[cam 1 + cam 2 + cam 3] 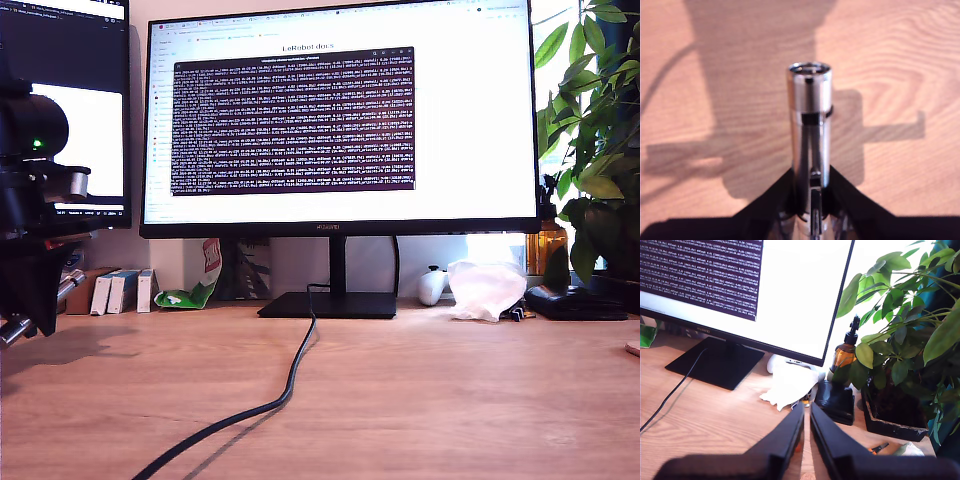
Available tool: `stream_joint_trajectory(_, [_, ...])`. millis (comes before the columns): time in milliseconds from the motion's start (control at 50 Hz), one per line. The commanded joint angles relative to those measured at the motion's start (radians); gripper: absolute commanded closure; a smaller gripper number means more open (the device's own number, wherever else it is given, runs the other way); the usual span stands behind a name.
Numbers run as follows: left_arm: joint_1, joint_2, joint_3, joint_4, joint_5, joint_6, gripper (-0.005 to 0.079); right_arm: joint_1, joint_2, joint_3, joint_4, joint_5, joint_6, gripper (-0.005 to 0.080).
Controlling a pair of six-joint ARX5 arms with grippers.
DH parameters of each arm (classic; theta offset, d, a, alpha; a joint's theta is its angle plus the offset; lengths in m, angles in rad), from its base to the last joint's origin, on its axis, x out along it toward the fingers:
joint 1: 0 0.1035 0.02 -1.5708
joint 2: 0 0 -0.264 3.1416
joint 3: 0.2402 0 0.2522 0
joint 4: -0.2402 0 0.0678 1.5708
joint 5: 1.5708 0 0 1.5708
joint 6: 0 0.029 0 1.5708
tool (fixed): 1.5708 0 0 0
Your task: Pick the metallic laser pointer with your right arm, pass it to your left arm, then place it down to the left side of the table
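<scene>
The metallic laser pointer (810,115) sat clamped between the two black fingers of my first gripper (810,187), its round end projecting past the tips above the table (900,60). In the exterior view, that arm stood at the frame's left edge, with the pointer (22,322) low beside it. My second gripper (806,432) held nothing, its jaws nearly closed with a narrow gap. Count: one pointer, two grippers, one black cable (290,385).
</scene>
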Motion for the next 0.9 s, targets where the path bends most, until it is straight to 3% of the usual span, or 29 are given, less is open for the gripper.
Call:
stream_joint_trajectory(0, [-0.009, 0.020, 0.008, 0.011, -0.003, 0.004, 0.0629, -0.006, 0.002, -0.023, 0.011, 0.002, 0.001, 0.0765])
stream_joint_trajectory(400, [-0.011, 0.020, 0.008, -0.001, -0.002, 0.004, 0.0601, -0.006, 0.002, -0.023, 0.029, 0.002, 0.001, 0.0765])
stream_joint_trajectory(520, [-0.011, 0.020, 0.008, -0.001, -0.001, 0.004, 0.0508, -0.006, 0.002, -0.023, 0.039, 0.002, 0.001, 0.0765])
stream_joint_trajectory(680, [-0.011, 0.020, 0.008, 0.001, -0.002, 0.005, 0.0501, -0.006, 0.002, -0.023, 0.041, 0.002, 0.001, 0.0765])
stream_joint_trajectory(800, [-0.005, 0.020, 0.016, 0.006, -0.002, 0.005, 0.0514, -0.006, 0.002, -0.023, 0.050, 0.002, 0.001, 0.0765])
stream_joint_trajectory(880, [0.006, 0.019, 0.028, -0.004, -0.002, 0.004, 0.0645, -0.006, 0.002, -0.023, 0.055, 0.002, 0.001, 0.0765])
